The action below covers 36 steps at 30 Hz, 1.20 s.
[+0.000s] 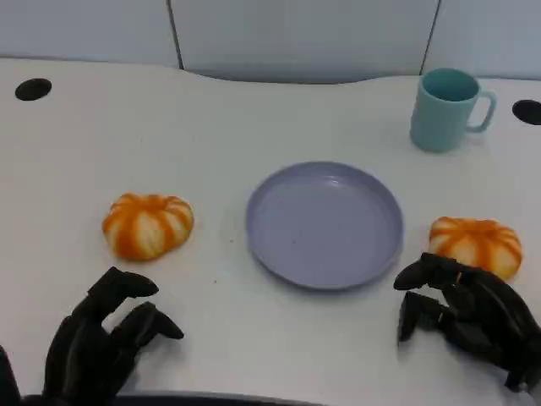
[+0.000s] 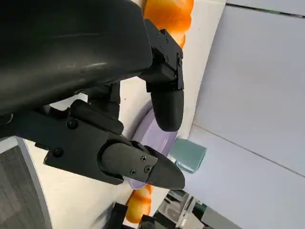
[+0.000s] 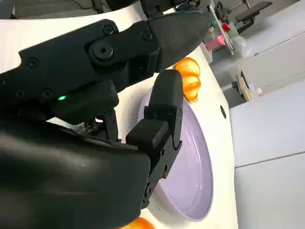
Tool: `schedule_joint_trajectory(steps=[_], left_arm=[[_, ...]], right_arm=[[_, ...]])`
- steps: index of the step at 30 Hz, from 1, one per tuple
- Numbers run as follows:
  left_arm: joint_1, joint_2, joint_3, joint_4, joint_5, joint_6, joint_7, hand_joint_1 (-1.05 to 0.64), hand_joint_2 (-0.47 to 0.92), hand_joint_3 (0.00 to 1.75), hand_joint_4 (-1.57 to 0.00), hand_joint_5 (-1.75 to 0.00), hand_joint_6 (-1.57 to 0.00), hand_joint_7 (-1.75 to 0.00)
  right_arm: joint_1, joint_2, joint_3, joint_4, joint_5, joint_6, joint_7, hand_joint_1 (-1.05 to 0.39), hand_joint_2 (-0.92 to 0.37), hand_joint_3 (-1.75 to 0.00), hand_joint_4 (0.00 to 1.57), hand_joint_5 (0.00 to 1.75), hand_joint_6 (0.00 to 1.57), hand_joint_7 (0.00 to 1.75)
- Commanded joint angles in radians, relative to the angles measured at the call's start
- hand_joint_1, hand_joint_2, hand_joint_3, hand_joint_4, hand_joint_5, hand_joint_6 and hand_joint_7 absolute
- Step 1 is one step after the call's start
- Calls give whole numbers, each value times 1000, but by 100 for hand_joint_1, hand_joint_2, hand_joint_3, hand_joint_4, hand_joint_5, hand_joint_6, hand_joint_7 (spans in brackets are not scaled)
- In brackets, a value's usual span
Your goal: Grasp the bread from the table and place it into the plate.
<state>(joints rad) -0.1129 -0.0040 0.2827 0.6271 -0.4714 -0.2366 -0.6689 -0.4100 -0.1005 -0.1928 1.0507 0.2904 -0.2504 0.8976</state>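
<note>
I get bright, even overhead light in the head view; the table [image 1: 254, 118] reads near-white with only soft, faint shadows under the plate [image 1: 325, 225] and cup [image 1: 446, 108]. The plate shows a mild sheen. Both wrist views are slightly soft far off, sharp on my close black fingers [image 2: 164, 102].

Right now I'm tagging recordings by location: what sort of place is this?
Probably a lab or office: a white desk with cable holes, grey partition panels behind, cluttered equipment shelves nearby.
</note>
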Motion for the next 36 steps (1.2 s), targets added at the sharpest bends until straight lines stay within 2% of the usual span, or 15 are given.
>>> schedule_joint_trajectory(steps=[1, 10, 14, 17, 18, 21, 22, 24, 27, 29, 33, 35, 36], left_arm=[[-12, 17, 7, 7, -1, -8, -9, -68, 91, 0, -48, -175, -33, -156], [-3, 22, 1, -18, 12, -22, -3, -70, 92, 1, -48, -175, -32, -157], [-4, 37, -16, -31, 61, -102, -5, -71, 92, 8, -43, -175, -30, -153], [-2, 53, -32, -40, 105, -172, -1, -70, 92, 11, -41, -167, -31, -136], [-2, 59, -38, -45, 119, -190, 3, -68, 92, 11, -40, -159, -34, -120], [-8, 91, -59, -59, 172, -258, 8, -67, 92, 13, -37, -151, -37, -98], [-11, 100, -64, -64, 191, -285, 17, -68, 92, 15, -36, -145, -41, -82], [-21, 126, -77, -76, 255, -343, 61, -70, 92, 20, -36, -137, -46, -64], [-34, 170, -101, -123, 350, -350, 132, -68, 92, 21, -34, -130, -49, -47], [-43, 198, -117, -144, 411, -360, 176, -68, 92, 20, -32, -128, -50, -42], [-82, 283, -162, -179, 612, -397, 303, -73, 92, 18, -18, -118, -46, -29], [-90, 300, -178, -173, 649, -415, 339, -74, 92, 18, -15, -113, -45, -24], [-104, 334, -197, -185, 728, -403, 377, -74, 92, 18, -14, -112, -45, -23]], right_arm=[[33, 0, 2, 19, -8, 31, -7, -55, -92, -8, 55, 161, 76, 95], [35, 5, -1, 27, -6, 21, 0, -53, -92, -7, 57, 160, 77, 93], [40, 9, 6, 15, -13, 9, -11, -53, -92, -9, 57, 161, 78, 92], [41, 10, 8, 13, -15, 4, -11, -53, -92, -11, 54, 167, 76, 96], [40, 10, 8, 15, -15, 6, -11, -52, -92, -11, 54, 165, 75, 96], [40, 8, 12, 14, -21, 1, -15, -53, -92, -11, 55, 162, 75, 96], [39, 7, 12, 15, -20, 3, -14, -52, -92, -11, 55, 162, 75, 96], [37, 8, 6, 19, -12, 18, -5, -52, -92, -10, 56, 164, 75, 96], [38, 7, 8, 11, -14, 26, -8, -53, -92, -9, 56, 165, 76, 96], [41, 7, 10, 4, -19, 24, -15, -54, -92, -8, 56, 165, 76, 96], [46, 6, 19, -5, -31, 15, -35, -55, -92, -9, 55, 163, 76, 97], [46, 6, 19, -6, -31, 16, -36, -55, -92, -8, 55, 161, 76, 97], [47, 6, 20, -8, -30, 20, -35, -55, -92, -8, 55, 160, 76, 97]])
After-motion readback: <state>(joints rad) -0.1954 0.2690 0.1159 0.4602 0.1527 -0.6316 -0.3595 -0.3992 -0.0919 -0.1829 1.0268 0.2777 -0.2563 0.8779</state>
